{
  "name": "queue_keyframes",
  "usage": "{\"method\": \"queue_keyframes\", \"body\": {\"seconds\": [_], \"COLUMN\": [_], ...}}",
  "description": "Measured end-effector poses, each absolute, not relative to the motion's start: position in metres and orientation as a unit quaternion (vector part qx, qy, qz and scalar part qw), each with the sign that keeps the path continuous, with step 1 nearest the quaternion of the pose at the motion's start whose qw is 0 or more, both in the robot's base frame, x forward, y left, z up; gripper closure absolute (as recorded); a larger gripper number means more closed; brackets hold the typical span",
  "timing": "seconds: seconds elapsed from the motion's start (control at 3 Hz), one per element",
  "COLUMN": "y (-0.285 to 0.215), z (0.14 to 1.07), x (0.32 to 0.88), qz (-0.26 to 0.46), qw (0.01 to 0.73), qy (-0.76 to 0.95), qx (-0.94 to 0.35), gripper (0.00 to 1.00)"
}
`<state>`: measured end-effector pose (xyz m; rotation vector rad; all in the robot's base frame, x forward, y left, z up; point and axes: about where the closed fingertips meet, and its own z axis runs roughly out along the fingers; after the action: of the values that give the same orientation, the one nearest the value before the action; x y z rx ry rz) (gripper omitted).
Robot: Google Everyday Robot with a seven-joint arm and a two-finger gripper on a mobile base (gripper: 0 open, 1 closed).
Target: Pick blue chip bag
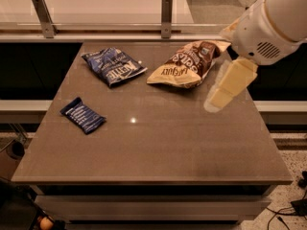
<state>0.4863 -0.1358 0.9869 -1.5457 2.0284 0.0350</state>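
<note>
Well apart, blue chip bag (114,66) at table's (158,147) far left, tool (216,99) hovering right, grip state unclear.

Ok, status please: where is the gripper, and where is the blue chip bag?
Gripper at right side of table, well apart from target. Blue chip bag lying back left, untouched. Tan-and-brown chip bag lies between them.

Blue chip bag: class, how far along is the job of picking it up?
Nothing looks done: the crinkly glossy blue chip bag lies untouched, back left on the grey-brown table. In hand: the cream gripper hangs over the table's right side. Left: reaching across, grasping, lifting.
</note>
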Motion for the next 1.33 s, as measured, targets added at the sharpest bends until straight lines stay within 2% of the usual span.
{"method": "queue_keyframes", "body": {"seconds": [0.33,0.67,1.33], "y": [-0.095,-0.065,-0.062], "z": [0.985,0.984,0.985], "x": [0.515,0.539,0.541], "qz": [0.049,0.057,0.062], "qw": [0.347,0.367,0.366], "qy": [0.754,0.761,0.777], "qx": [-0.555,-0.533,-0.509], "gripper": [0.0,0.0,0.0]}}
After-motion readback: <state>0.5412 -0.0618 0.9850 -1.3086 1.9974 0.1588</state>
